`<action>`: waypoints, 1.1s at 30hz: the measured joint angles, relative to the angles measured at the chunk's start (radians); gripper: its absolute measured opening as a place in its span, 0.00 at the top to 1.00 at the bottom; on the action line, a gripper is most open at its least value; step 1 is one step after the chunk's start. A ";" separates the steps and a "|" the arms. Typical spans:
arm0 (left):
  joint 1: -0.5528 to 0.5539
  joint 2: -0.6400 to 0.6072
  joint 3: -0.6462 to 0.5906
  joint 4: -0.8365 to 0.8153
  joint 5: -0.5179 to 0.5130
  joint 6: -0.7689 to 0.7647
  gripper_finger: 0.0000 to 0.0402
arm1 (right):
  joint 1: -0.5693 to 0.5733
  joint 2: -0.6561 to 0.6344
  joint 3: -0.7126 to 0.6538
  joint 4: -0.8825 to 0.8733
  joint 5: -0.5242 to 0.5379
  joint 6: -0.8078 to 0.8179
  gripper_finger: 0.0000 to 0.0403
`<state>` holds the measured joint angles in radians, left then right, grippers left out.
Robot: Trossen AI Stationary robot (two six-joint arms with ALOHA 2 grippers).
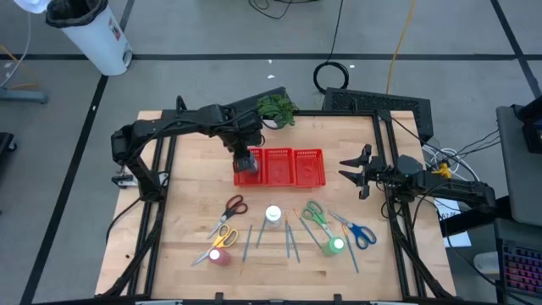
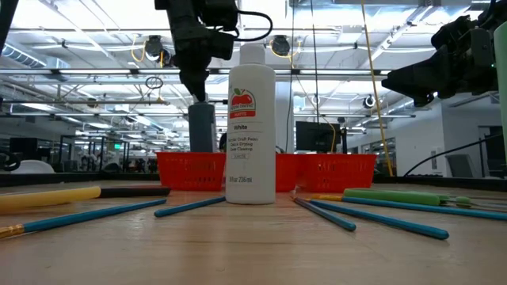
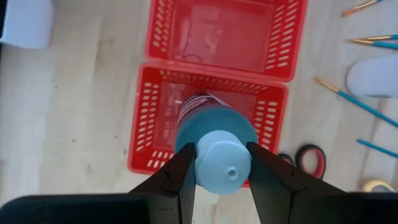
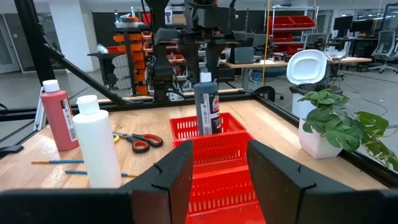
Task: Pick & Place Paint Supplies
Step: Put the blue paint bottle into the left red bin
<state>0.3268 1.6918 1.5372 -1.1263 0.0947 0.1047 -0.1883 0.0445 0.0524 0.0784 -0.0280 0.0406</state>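
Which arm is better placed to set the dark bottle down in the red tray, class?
Left. The left gripper already clamps the dark bottle over the red tray; the right gripper hangs open and empty beside the tray.

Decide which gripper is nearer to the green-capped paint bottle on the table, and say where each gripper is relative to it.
Right. The right gripper hangs open over the table's right side, not far behind the green-capped bottle. The left gripper is farther off, over the red tray's left compartment, holding a dark bottle.
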 joint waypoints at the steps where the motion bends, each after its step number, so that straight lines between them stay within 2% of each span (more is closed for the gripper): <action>1: 0.002 -0.003 0.000 -0.009 -0.008 -0.002 0.70 | 0.000 0.000 0.000 0.000 0.000 0.000 0.65; 10: 0.047 -0.004 0.001 -0.073 -0.018 0.021 0.70 | 0.000 0.000 0.000 0.000 0.000 0.000 0.65; 33: 0.076 0.017 0.001 0.085 -0.008 0.025 0.70 | 0.000 0.000 0.000 0.000 0.000 0.000 0.65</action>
<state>0.4028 1.7085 1.5384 -1.0417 0.0867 0.1299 -0.1886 0.0447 0.0522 0.0782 -0.0280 0.0407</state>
